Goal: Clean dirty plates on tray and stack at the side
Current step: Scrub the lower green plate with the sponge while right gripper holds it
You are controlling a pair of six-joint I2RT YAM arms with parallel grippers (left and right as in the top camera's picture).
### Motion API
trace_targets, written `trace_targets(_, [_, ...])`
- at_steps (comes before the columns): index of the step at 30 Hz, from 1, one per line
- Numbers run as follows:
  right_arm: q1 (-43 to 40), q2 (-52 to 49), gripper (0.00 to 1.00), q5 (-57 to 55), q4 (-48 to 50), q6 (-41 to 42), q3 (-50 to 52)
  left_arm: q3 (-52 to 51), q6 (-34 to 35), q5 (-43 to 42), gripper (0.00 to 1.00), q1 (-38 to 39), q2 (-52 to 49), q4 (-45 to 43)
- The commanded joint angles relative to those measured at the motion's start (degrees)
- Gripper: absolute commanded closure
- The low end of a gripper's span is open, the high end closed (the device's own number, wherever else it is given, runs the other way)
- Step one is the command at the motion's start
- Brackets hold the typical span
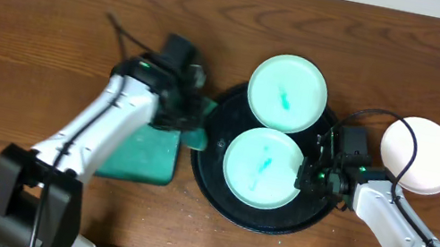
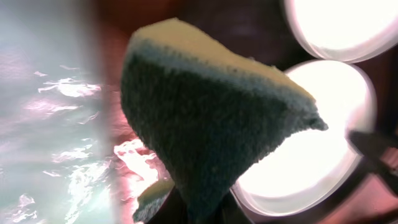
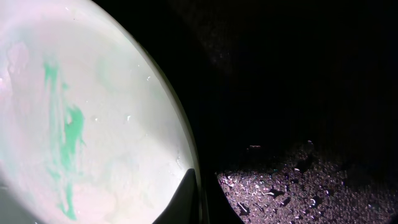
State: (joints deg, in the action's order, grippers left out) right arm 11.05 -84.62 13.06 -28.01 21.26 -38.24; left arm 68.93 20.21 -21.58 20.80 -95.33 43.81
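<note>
The black tray [image 1: 213,122] holds two pale-mint plates with teal smears, a far plate [image 1: 287,93] and a near plate [image 1: 262,167]. A third, clean white plate [image 1: 418,156] lies on the table to the right of the tray. My left gripper [image 1: 186,122] is shut on a dark green sponge [image 2: 205,124] with a pale top, held at the tray's left edge; both tray plates show behind it. My right gripper [image 1: 311,171] is shut on the near plate's right rim [image 3: 93,124], one finger inside the rim and the other outside it [image 3: 196,199].
A teal rectangular container [image 1: 142,155] sits left of the tray, under my left arm, and shows wet in the left wrist view [image 2: 43,124]. The tray floor [image 3: 298,186] is wet and speckled. The table is brown wood.
</note>
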Motion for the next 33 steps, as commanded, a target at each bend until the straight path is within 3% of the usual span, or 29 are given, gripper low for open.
trace_targets(1, [-0.09,-0.15,0.99,-1.01,-0.15,-0.74,-0.11,-0.33,8.33,-5.6,0.93,7.58,-2.67,-5.01])
trace_targets(5, [-0.09,-0.15,0.99,-1.01,-0.31,-0.74,-0.11,-0.33,10.4,-11.43,0.93,14.4,-6.97,-13.05])
trace_targets(10, [-0.09,-0.15,0.99,-1.01,-0.61,-0.74,-0.11,-0.33,14.6,-12.74,0.93,20.96,-12.17,-22.14])
trace_targets(15, [-0.09,-0.15,0.99,-1.01,-1.38,-0.74,-0.11,-0.35,13.14,-7.58,0.93,22.93,-17.51,-23.52])
trace_targets(22, [-0.09,-0.15,0.99,-0.98,-1.77,-0.72,-0.11,0.2,12.04,8.66,0.93,21.55,-23.41,-12.96])
trace_targets(25, [-0.09,-0.15,0.99,-0.98,-2.01,-0.74,-0.11,2.54,16.22,17.62,0.93,19.78,-23.12,-3.65])
trace_targets(30, [-0.09,-0.15,0.99,-0.98,-2.01,-0.74,-0.11,7.52,16.46,24.35,0.93,16.85,-22.86,5.07])
trace_targets(33, [-0.09,-0.15,0.99,-0.98,-2.03,-0.74,-0.11,8.46,14.51,24.24,0.93,16.24,-22.86,4.72])
